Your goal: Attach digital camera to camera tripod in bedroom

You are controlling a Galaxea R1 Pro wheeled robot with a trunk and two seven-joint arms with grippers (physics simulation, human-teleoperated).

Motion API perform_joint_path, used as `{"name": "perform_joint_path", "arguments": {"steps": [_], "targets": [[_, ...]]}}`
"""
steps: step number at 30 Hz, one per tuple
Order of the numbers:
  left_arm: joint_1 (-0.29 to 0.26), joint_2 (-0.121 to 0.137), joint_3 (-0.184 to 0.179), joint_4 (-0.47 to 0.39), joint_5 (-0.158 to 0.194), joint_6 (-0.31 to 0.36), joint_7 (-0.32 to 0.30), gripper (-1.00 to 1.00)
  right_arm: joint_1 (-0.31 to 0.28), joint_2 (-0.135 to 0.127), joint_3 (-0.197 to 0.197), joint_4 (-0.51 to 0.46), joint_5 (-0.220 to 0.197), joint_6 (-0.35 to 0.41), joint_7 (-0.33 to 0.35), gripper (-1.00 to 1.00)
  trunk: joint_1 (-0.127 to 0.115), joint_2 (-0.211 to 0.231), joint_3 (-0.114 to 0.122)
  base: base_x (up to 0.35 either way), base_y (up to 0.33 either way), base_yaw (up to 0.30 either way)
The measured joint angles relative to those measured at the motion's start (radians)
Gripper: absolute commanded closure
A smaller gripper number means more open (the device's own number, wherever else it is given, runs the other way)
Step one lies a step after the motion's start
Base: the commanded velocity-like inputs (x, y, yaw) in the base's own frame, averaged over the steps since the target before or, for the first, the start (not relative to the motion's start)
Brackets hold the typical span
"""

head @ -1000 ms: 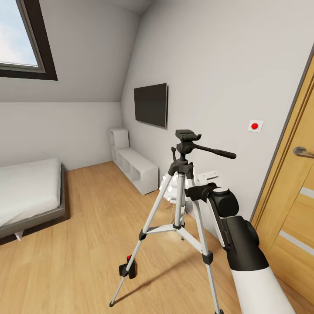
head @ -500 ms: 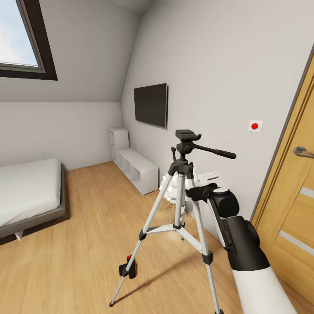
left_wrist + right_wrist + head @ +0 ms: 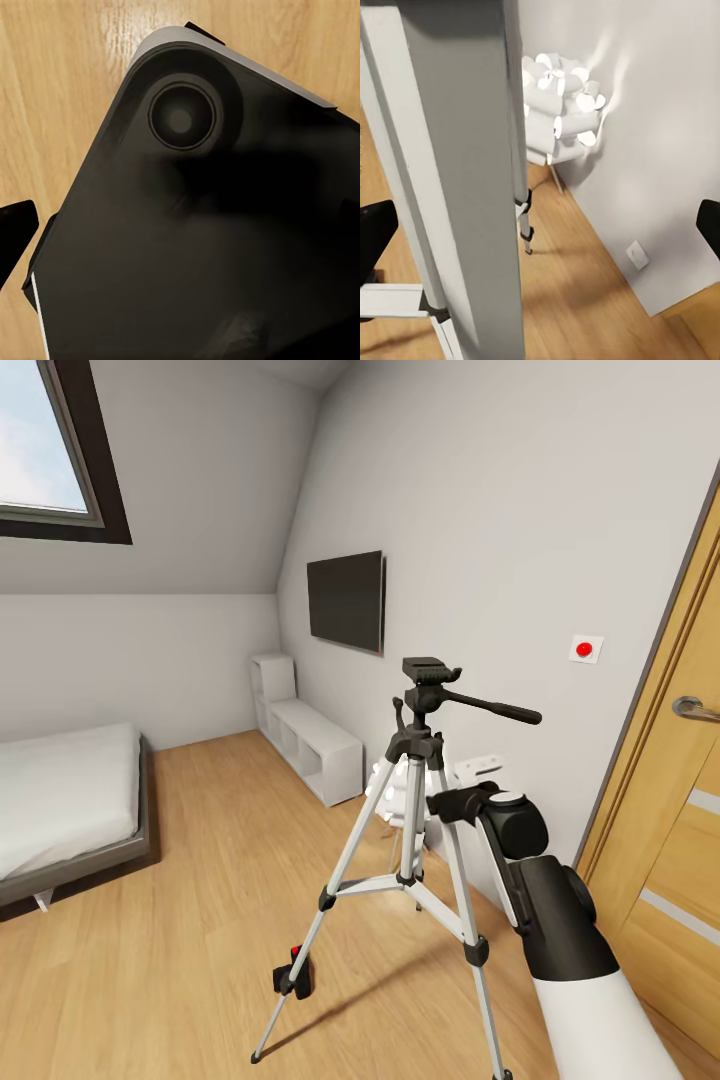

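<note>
The camera tripod (image 3: 420, 760) stands on the wood floor in the middle of the head view, its dark pan head (image 3: 430, 672) and long handle on top. The digital camera (image 3: 293, 974), small and black with a red button, lies on the floor beside the foot of the tripod's near left leg. My right gripper (image 3: 452, 801) is open at the tripod's upper legs. In the right wrist view a silver-white leg (image 3: 457, 187) stands between its two spread fingertips (image 3: 375, 232). In the left wrist view one dark fingertip (image 3: 13, 225) of my left gripper shows beside my own dark base (image 3: 195, 225).
A white petal-shaped floor lamp (image 3: 392, 790) stands right behind the tripod against the wall. White cube shelves (image 3: 305, 740) run along that wall under a dark screen (image 3: 346, 600). The low grey bed (image 3: 70, 810) lies at the left and a wooden door (image 3: 680, 840) at the right.
</note>
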Motion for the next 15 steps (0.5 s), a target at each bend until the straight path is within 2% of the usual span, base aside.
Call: {"name": "perform_joint_path", "arguments": {"steps": [15], "targets": [[0.000,0.000,0.000,0.000,-0.001,0.000,0.000,-1.00,0.000,0.000,0.000,0.005,-0.001,0.000,0.005,-1.00,0.000,0.000,0.000,0.000,0.000,0.000]]}}
